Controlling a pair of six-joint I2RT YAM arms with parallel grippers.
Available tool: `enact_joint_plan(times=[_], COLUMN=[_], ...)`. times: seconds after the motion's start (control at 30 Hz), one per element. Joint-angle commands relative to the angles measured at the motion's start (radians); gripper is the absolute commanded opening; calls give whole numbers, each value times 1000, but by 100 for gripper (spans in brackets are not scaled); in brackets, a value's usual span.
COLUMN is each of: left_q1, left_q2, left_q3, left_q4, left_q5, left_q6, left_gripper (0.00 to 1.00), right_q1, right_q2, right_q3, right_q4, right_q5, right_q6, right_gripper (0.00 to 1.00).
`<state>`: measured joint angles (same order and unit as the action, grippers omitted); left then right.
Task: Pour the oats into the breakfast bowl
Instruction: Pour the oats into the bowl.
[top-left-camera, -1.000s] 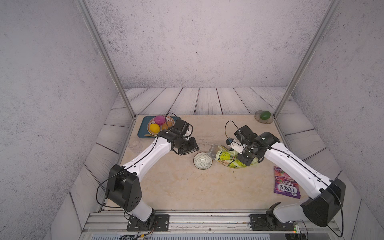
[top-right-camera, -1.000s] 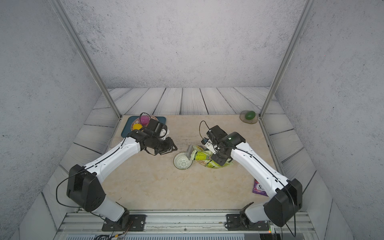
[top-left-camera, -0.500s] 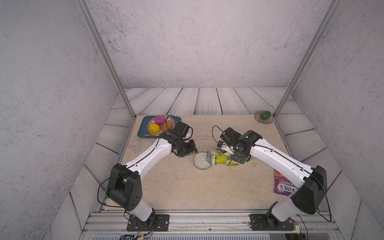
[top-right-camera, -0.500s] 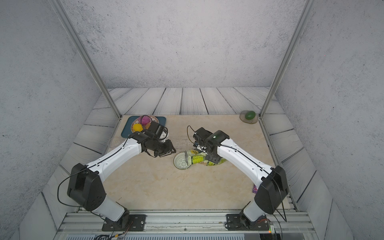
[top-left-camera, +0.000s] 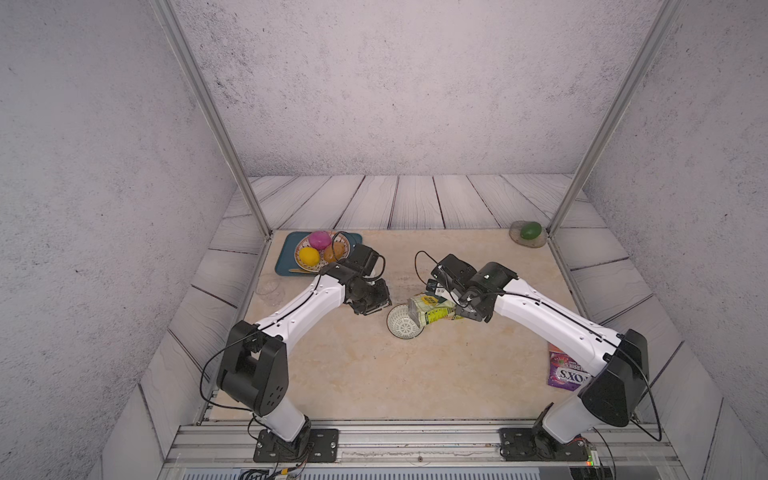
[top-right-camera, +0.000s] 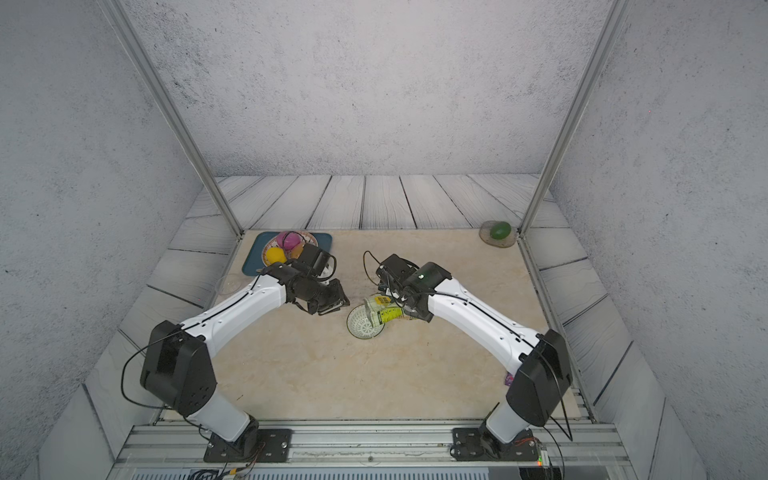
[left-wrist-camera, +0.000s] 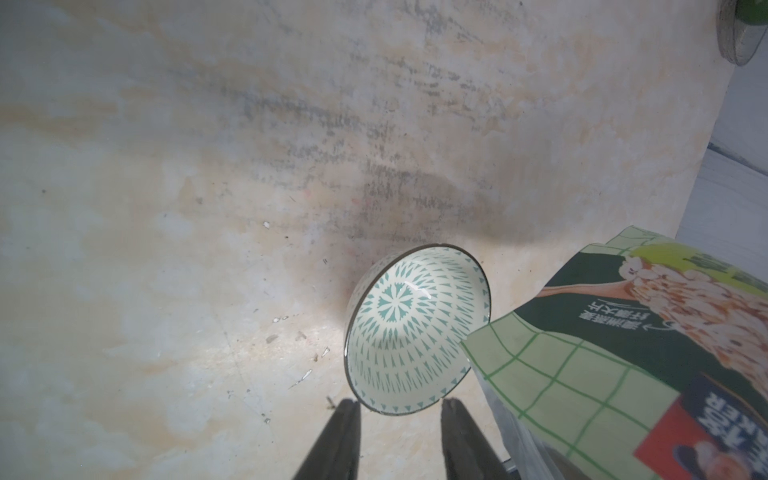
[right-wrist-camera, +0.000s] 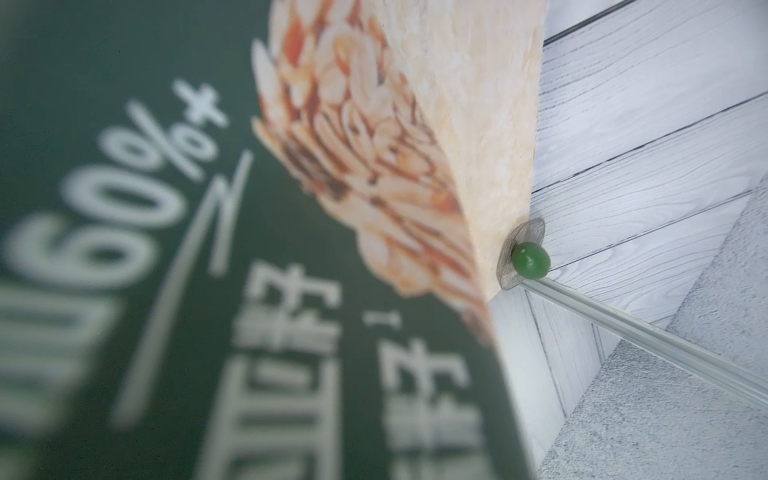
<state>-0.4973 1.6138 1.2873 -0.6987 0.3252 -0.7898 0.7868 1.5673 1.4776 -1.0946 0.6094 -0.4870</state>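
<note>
The breakfast bowl (top-left-camera: 402, 326) (top-right-camera: 362, 326), white with a green pattern and a dark rim, sits mid-table; its inside (left-wrist-camera: 415, 328) shows no oats. The lime-green oats pouch (top-left-camera: 432, 309) (top-right-camera: 384, 311) lies tipped sideways, its mouth end over the bowl's right rim. My right gripper (top-left-camera: 459, 309) is shut on the pouch's other end; the pouch print (right-wrist-camera: 166, 249) fills the right wrist view and hides the fingers. The oats themselves stay hidden inside the pouch. My left gripper (left-wrist-camera: 399, 415) (top-left-camera: 374, 303) is open just left of the bowl, holding nothing, fingertips (left-wrist-camera: 345, 415) beside the near rim.
A teal tray (top-left-camera: 286, 262) holding a fruit plate (top-left-camera: 318, 251) stands at the back left behind the left arm. A purple FOX'S bag (top-left-camera: 567, 374) lies at the right under my right arm. A green fruit (top-left-camera: 531, 231) (right-wrist-camera: 531, 261) rests on a dish by the back right post.
My right arm has carried the pouch leftward until its mouth end reaches over the bowl. The left arm has hardly shifted and its fingers stay apart.
</note>
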Motion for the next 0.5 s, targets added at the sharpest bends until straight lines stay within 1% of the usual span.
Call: enact_joint_plan(times=[0.0,0.13,0.2,0.33,0.47], left_q1=[12,34,50,76,80], left_q2=[0,-3,-5,-5,1], left_q3=[-7,-15,-33,-60,-65], left_q4=[-4,-15,-6,21,63], left_q5=[-14,-5,17,63,118], left_q6=[-30,-53,-73,-109,-141], left_gripper=[39,40,40,41,42], right_q1=[17,43,51,60,83], right_q2=[-39,-39,-38,-38,-36], right_q3=[10,-24,-37,-45,-32], right_q4=[120,187,211,234,250], right_q5=[146,202,214,277,339], right_q6=[-47,-100,-123,-155,-183], right_gripper=[0,0,0,0,0])
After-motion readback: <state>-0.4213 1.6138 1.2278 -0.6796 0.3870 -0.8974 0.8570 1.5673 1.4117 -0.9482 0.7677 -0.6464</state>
